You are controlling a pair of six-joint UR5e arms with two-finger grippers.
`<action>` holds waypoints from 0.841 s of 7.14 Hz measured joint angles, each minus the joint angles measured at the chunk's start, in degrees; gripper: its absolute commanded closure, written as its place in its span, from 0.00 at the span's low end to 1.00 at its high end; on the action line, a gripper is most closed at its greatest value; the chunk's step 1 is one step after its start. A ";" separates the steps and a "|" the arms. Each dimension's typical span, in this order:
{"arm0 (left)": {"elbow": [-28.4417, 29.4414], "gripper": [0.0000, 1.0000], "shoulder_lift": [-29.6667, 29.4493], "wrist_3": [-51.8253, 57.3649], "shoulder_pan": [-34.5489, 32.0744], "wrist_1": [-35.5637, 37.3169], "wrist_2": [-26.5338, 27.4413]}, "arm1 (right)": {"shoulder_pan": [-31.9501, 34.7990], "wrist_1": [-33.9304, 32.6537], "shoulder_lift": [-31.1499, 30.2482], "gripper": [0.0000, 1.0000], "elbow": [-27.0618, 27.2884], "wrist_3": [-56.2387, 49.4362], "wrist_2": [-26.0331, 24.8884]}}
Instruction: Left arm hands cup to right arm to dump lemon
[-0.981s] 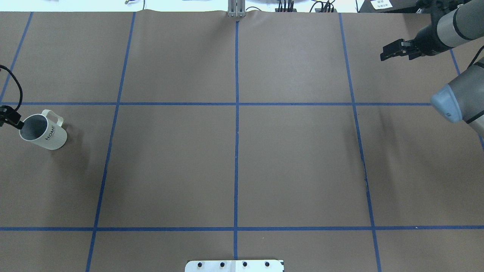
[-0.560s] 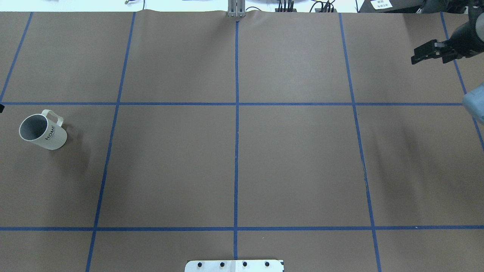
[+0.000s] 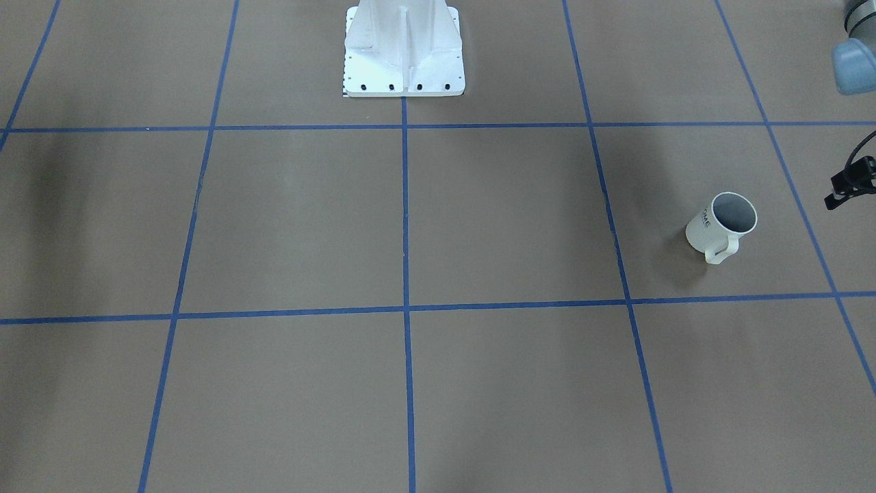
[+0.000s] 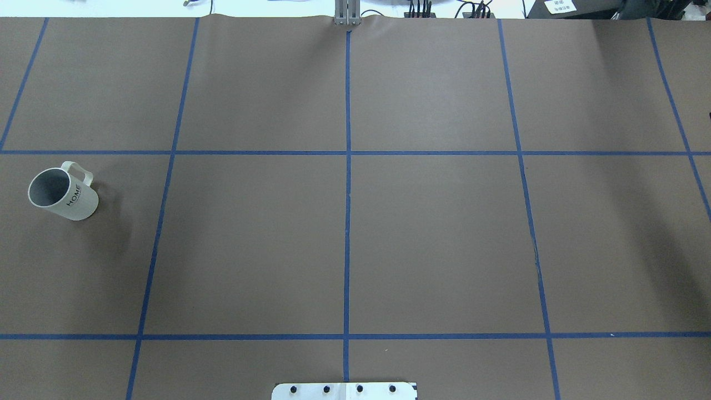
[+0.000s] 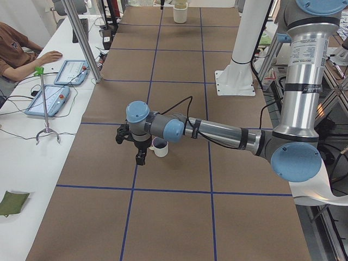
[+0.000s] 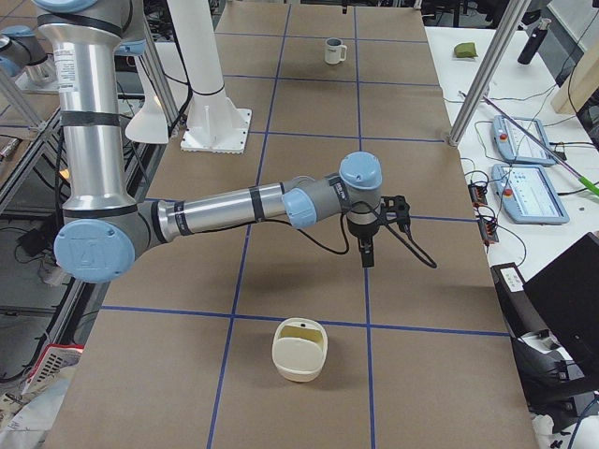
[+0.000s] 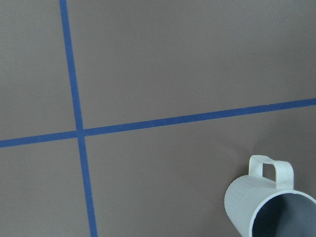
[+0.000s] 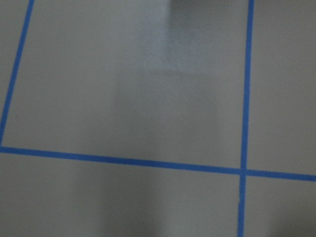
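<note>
Even, diffuse overhead light; the desk [image 4: 433,233] carries soft broad shadows, one beside the cup [image 4: 64,195]. The right wrist view is hazy and unfocused, with pale glare.

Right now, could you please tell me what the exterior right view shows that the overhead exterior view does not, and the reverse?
Only the exterior right view shows the right arm stretched over the brown table, its tool pointing down, and a cream container at the near end. Only the overhead exterior view shows the HOME lettering and grey inside of the cup. Both show the cup standing upright on the table, among the blue tape lines.
</note>
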 measured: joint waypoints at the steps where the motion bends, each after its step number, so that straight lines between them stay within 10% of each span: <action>1: -0.14 0.00 -0.59 1.27 -1.23 1.83 -0.13 | 1.16 -0.74 -1.91 0.01 0.02 -0.93 0.21; 6: -0.80 0.00 -1.10 1.88 -6.34 7.92 -4.34 | 2.03 -1.12 -4.39 0.01 -0.40 -0.64 1.44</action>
